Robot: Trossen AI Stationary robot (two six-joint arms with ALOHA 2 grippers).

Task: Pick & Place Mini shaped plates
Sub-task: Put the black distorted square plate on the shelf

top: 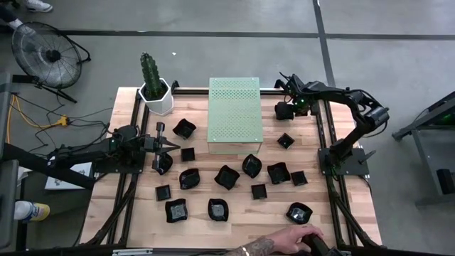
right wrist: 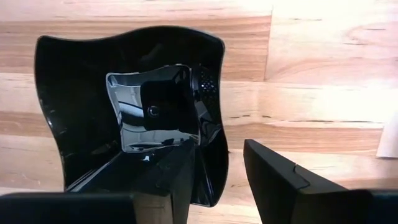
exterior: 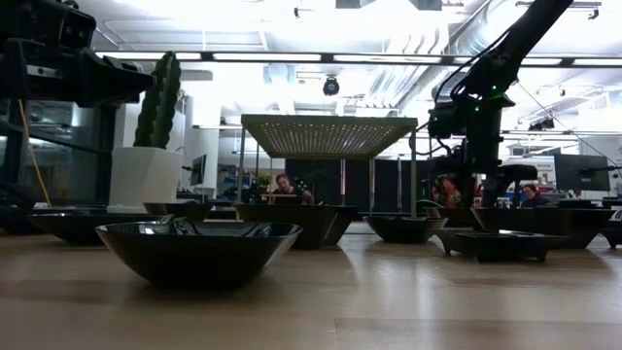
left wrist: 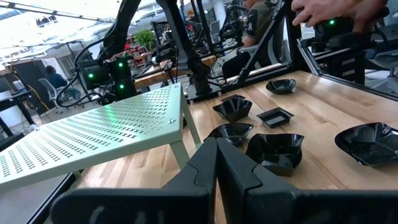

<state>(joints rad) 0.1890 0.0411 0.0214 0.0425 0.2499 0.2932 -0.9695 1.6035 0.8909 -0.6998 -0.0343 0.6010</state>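
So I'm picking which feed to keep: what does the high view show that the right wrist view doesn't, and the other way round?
Only the high view shows the whole table, the scattered black plates, the green perforated block, the cactus pot, the left gripper shut and empty, and a person's hand at the near edge. Only the right wrist view shows the right gripper with one finger inside a wavy-edged plate and the other outside its rim. Both show that plate on the wood.

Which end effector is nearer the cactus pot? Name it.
Left. The left end effector sits just in front of the cactus pot; the right end effector is across the green perforated block, far from it.
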